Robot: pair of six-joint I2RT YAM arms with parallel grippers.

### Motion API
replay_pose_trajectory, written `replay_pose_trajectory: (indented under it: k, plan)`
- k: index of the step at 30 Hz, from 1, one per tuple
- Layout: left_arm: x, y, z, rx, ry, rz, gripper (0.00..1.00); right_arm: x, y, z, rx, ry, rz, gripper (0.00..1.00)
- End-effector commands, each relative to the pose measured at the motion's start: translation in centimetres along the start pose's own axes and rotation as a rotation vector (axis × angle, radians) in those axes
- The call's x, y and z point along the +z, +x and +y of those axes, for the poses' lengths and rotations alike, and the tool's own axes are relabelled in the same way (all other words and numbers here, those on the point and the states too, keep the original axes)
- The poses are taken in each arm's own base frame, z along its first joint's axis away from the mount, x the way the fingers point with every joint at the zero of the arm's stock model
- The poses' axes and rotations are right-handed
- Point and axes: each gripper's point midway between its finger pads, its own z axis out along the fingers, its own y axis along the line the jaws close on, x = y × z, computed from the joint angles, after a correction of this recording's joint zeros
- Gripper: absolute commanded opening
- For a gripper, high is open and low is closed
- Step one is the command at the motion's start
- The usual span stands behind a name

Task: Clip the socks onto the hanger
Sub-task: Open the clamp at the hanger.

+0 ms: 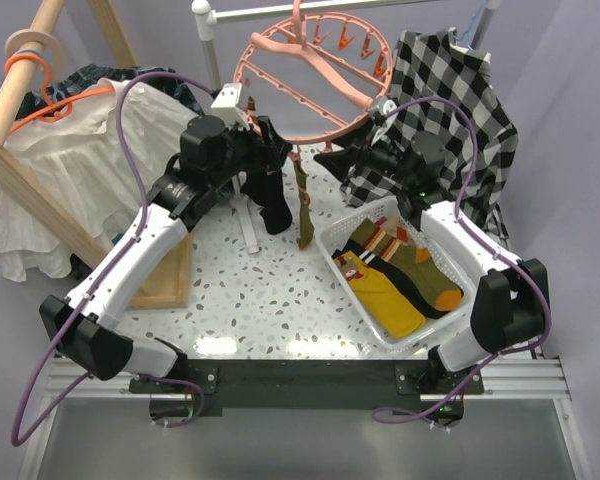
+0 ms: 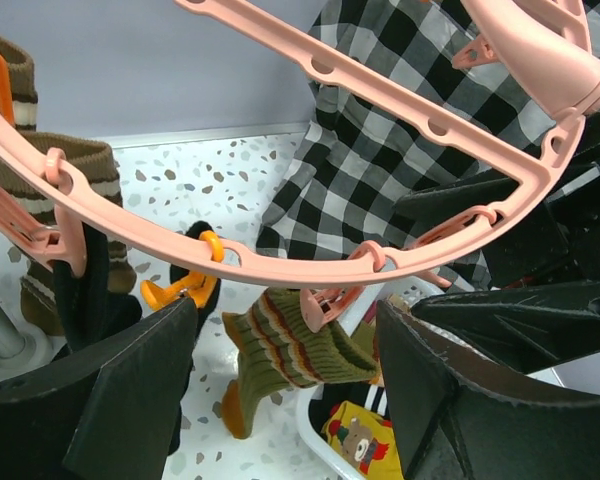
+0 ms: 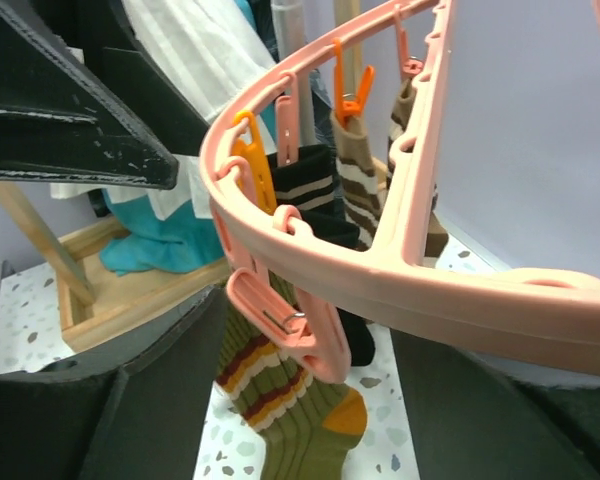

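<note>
Now an olive sock [image 3: 295, 415] hangs by its cuff from a pink clip [image 3: 280, 320] on the near rim of the hanger [image 1: 325, 72]. A black sock [image 1: 275, 205] and striped brown ones are pinned along the same rim. More socks, a yellow one [image 1: 385, 300] among them, lie in the white basket [image 1: 332, 245] on the table [image 1: 260, 290] by the right arm.

Both arms reach up to that rim. The right jaws are open, one finger on each side of an empty clip next to the olive sock, touching neither as far as I can tell. The left jaws are open too and hold nothing; the rim passes just above them.

The risk lies in backing away. The hanger looks to hang freely by its hook, so a finger catching the rim or a spoke could swing or tilt it and shake the pinned socks. The olive sock's clip seems to bite only the top of the cuff, so a brush from the right fingers might drag the sock out. The checked shirt [image 1: 460, 100] hangs close behind the right arm and could snag on it. Neighbouring clips crowd the rim, and a knock might spring one open and drop its sock.
</note>
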Motion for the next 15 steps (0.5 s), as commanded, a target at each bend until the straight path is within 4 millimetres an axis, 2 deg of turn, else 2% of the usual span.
replay_pose_trajectory:
  k: [1, 4, 10, 15]
  plan:
    - [-1.7, -3.2, -1.3, 0.025, 0.032, -0.075, 0.77, -0.2, -2.8, 2.2, -0.036, -0.085, -0.065, 0.63]
    - [-2.0, -3.5, -1.7, 0.018, 0.048, -0.073, 0.77, -0.3, -2.2, 2.8, -0.025, -0.084, -0.054, 0.57]
    - [-3.1, -3.6, -3.0, 0.007, 0.091, -0.055, 0.79, 0.2, -1.5, 3.9, -0.048, -0.051, -0.02, 0.56]
    - [-3.7, -2.8, -3.8, -0.001, 0.115, -0.024, 0.79, 1.3, -1.1, 5.4, -0.097, -0.023, 0.001, 0.55]
